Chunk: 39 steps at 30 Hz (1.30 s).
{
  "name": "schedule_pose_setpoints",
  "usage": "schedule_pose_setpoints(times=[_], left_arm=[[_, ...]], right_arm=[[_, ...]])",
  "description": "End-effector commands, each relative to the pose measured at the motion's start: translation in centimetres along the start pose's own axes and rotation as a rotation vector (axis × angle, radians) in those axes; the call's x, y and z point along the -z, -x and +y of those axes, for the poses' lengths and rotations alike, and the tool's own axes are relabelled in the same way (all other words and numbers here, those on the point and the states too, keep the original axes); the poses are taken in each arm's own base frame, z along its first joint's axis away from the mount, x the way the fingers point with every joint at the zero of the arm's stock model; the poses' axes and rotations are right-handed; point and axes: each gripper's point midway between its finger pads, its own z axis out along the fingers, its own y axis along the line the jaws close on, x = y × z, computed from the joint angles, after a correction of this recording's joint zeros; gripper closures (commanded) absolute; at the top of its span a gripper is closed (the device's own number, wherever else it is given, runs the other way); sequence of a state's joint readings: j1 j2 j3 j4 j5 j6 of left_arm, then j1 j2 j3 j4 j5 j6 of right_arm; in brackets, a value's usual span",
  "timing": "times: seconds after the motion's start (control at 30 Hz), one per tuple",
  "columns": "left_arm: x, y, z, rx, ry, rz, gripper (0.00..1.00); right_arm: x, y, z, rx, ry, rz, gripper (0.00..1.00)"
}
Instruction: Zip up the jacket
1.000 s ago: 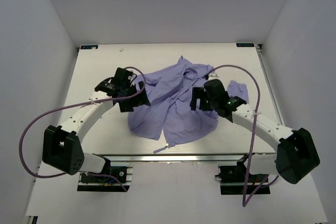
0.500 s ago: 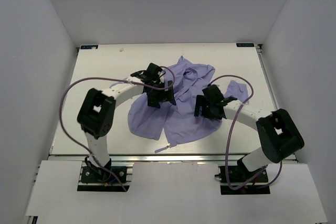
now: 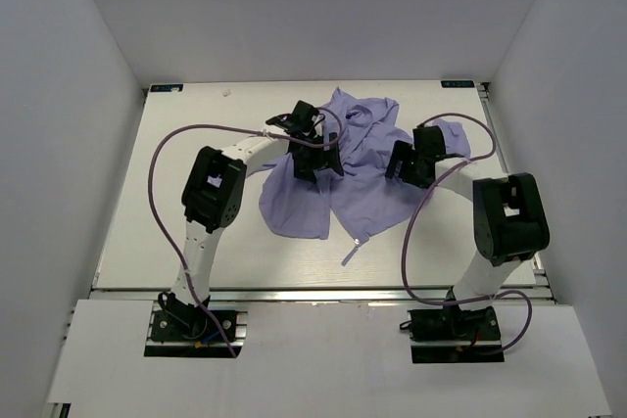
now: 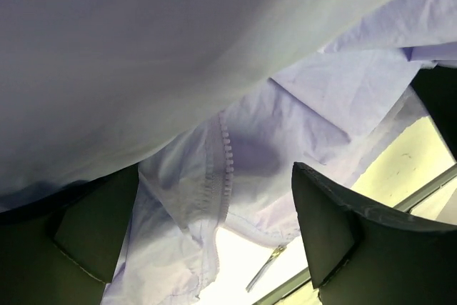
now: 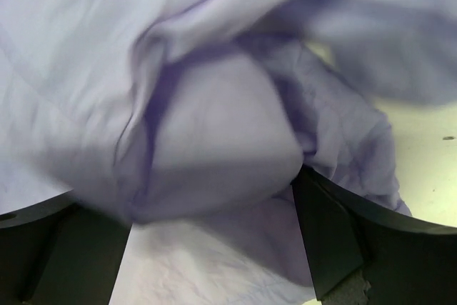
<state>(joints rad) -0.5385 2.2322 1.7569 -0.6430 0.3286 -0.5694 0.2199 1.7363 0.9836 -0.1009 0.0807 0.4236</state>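
The wide white flat surface (image 3: 196,110) holds everything. On it lies the thin light purple cloth jacket (image 3: 362,183), crumpled in a heap with its front not lined up. It sits between the two hands and touches both.

The left hand (image 3: 313,154) presses into the jacket's left side. In its own camera its two dark fingers (image 4: 93,226) stand wide apart. Cloth hangs over the hand and lies past the fingertips, but nothing is pinched.

The right hand (image 3: 409,159) sits at the jacket's right side. Its fingers (image 5: 335,233) are wide apart too. A soft puffy fold of jacket (image 5: 214,141) bulges between them, and they are not squeezed on it.

Just beyond the left hand's fingertips runs a strip of small zipper teeth (image 4: 225,169) along a cloth edge. Below that, toward the robot, a little metal zipper pull (image 4: 263,276) dangles on a thin end. From above, that end (image 3: 353,250) pokes out of the heap, nearer the robot than either hand.

The jacket looks very light and floppy. It will likely sag, fold and slide if pushed. I think the best places to grab are the firmer zipper edge and the bottom end by the pull, not the loose middle. The pull is tiny, so it could slip out easily.
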Motion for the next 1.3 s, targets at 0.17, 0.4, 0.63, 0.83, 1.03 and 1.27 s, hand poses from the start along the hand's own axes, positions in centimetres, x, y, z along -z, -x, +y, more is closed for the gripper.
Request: schedule_pose_setpoints(times=[0.17, 0.4, 0.63, 0.83, 1.03, 1.27], left_arm=[[5.8, 0.4, -2.0, -0.068, -0.033, -0.105, 0.02], [12.8, -2.5, -2.2, -0.084, -0.045, -0.199, 0.02], [15.6, -8.9, 1.8, -0.024, 0.012, -0.217, 0.02], [15.6, -12.3, 4.8, 0.021, 0.073, -0.192, 0.02], [15.0, -13.0, 5.4, 0.035, 0.087, -0.171, 0.02], [14.2, -13.8, 5.9, 0.042, 0.089, -0.138, 0.02]], right_arm=[[8.2, -1.1, 3.7, 0.193, 0.181, -0.08, 0.11], [15.0, -6.0, 6.5, 0.427, 0.25, -0.091, 0.11], [13.8, -11.4, 7.4, 0.625, 0.184, 0.071, 0.11], [11.5, -13.6, 8.0, 0.778, 0.087, 0.137, 0.18], [10.1, -13.4, 9.2, 0.78, 0.099, 0.123, 0.26], [8.9, -14.8, 9.4, 0.793, 0.121, 0.164, 0.33]])
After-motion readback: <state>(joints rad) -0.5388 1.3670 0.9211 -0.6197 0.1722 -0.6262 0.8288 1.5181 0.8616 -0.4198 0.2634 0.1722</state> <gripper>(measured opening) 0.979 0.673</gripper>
